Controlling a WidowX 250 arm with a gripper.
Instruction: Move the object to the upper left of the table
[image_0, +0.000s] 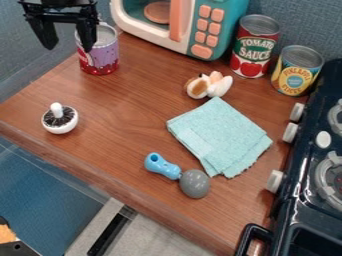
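Note:
The black gripper (69, 46) hangs at the top left corner, its two fingers spread apart with nothing between them. Its right finger overlaps the left edge of a purple and red can (103, 54), which stands upright at the upper left of the wooden table (127, 112); whether they touch I cannot tell. Which object the task means is unclear. A white mushroom-like piece with a dark ribbed top (59, 119) sits near the left edge. Toward the front lies a blue-handled tool with a grey ball end (194, 184).
Along the back stand a toy microwave (194, 27), a tomato sauce can (254, 47) and a yellow can (297, 71). A small white and brown toy (208, 86) lies behind a folded teal cloth (220, 137). The black stove (314, 175) borders the right side.

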